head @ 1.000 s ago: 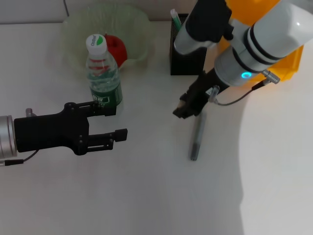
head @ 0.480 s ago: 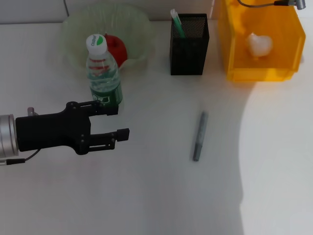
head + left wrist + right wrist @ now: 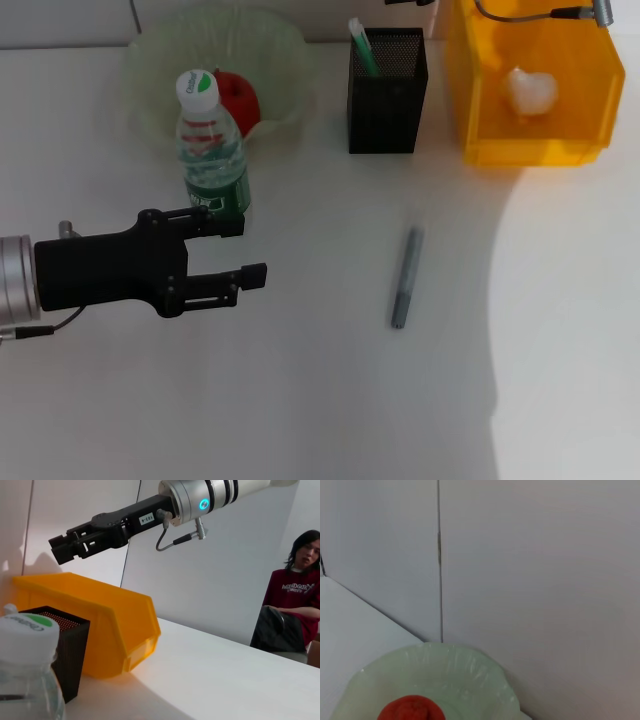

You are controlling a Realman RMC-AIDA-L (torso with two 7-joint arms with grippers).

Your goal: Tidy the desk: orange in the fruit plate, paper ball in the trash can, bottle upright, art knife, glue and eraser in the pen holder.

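Observation:
The bottle [image 3: 212, 150] stands upright in front of the fruit plate [image 3: 280, 45], which holds the orange [image 3: 240, 98]. My left gripper [image 3: 248, 248] is open and empty just in front of the bottle. The pen holder [image 3: 387, 100] holds a green and white stick [image 3: 359, 45]. The paper ball [image 3: 530, 90] lies in the trash can [image 3: 480, 110]. A slim grey art knife [image 3: 405, 278] lies on the table. My right gripper [image 3: 60, 550] hovers high above the pen holder [image 3: 70, 645] and trash can [image 3: 115, 625]. The eraser is hidden.
The right arm's cable [image 3: 530, 14] crosses the top edge of the head view. A seated person [image 3: 295, 595] is beyond the table. The right wrist view shows the fruit plate [image 3: 445, 675] and the orange [image 3: 412, 709] against a wall.
My right arm has lifted from just above the art knife, up and back out of the head view. The left gripper has barely moved.

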